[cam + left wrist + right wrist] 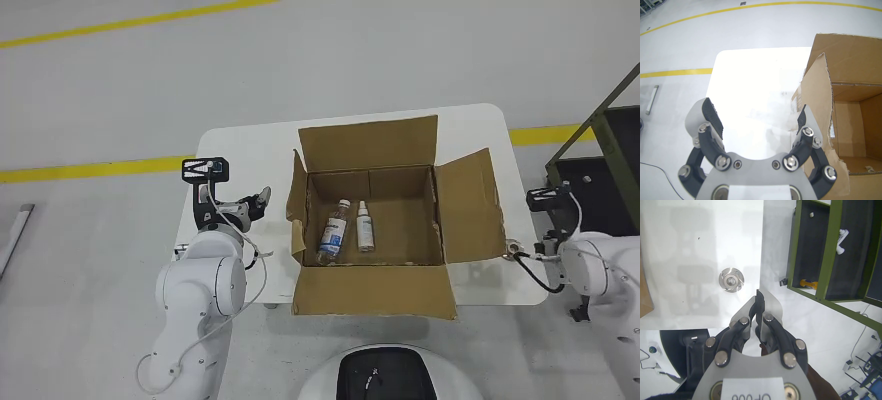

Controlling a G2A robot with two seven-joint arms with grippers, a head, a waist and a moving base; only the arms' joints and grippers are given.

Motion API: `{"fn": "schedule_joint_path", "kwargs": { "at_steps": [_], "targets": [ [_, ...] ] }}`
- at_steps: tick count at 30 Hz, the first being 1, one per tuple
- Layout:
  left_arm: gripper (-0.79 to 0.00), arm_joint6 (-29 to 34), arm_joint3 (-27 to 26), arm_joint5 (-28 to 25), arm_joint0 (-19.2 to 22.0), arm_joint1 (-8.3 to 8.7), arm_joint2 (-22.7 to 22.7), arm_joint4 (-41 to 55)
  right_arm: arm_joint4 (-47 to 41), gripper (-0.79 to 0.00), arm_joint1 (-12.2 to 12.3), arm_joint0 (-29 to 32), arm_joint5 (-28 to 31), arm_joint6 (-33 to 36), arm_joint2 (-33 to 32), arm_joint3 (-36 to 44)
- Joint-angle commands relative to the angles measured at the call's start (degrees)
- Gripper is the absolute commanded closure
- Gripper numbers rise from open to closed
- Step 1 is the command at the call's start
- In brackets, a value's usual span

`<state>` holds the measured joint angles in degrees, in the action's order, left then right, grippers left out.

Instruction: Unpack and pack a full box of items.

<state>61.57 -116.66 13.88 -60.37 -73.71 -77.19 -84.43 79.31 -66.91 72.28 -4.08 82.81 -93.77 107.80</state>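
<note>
Likely light, slick plastic bottles (335,232) suit a mid-body grip; left hand (755,104) released, right hand (758,299) clenched empty.

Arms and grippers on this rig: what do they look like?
Glossy white rounded shells on left arm and right arm, with trailing cables. On left gripper and right gripper: silver plates, black linkages with silver bolts, black ribbed pads, white label at the base.
</note>
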Motion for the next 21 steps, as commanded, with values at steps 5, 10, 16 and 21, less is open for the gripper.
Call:
{"fn": "schedule_joint_path", "kwargs": {
  "at_steps": [5,10,16,21],
  "targets": [
    [-0.785,0.0,0.0,0.0,0.0,0.0,0.0,0.0,-2.59,-0.135,-0.15,-3.5,1.24,1.09,1.97,-4.81],
    [-0.785,0.0,0.0,0.0,0.0,0.0,0.0,0.0,-3.31,-0.249,-0.22,-4.9,1.79,0.81,3.34,-8.02],
    [-0.785,0.0,0.0,0.0,0.0,0.0,0.0,0.0,-3.7,-0.292,-0.36,-5.7,1.64,-0.85,4.99,-10.88],
    [-0.785,0.0,0.0,0.0,0.0,0.0,0.0,0.0,-3.44,-0.305,-0.47,-6.34,1.24,-1.7,6.28,-12.86]
  ]
}}
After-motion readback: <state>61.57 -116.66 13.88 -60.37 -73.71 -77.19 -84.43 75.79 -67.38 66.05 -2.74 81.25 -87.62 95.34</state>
